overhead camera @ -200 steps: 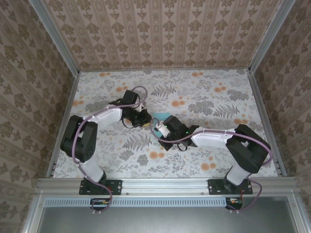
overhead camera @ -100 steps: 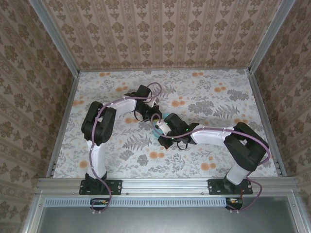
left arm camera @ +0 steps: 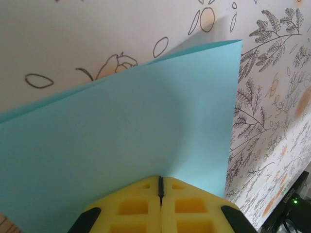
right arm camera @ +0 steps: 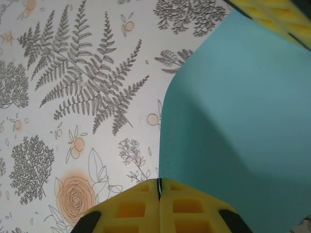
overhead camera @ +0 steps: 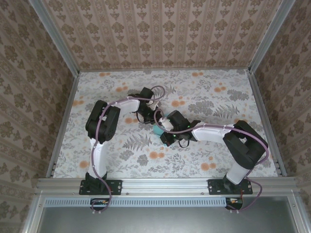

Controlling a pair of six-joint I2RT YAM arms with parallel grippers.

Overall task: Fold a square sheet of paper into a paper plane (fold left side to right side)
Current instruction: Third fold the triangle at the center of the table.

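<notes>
The square sheet of paper is cyan-blue and bent up off the table, held by both grippers. In the left wrist view it spreads out from my left gripper, whose yellow pads are pressed together on its edge. In the right wrist view the paper curves up on the right, and my right gripper is shut on its near edge. The left gripper's pads show at the top right corner there. From above, only a sliver of paper peeks out between the left gripper and right gripper.
The floral tabletop stretches around both arms, bounded by patterned walls and an aluminium frame rail at the near edge. Both arms reach toward the table's middle, wrists nearly touching.
The left arm has swung its elbow in and carried its gripper rightward, close against the right gripper. The right gripper stayed almost in place. Less paper shows from above.
</notes>
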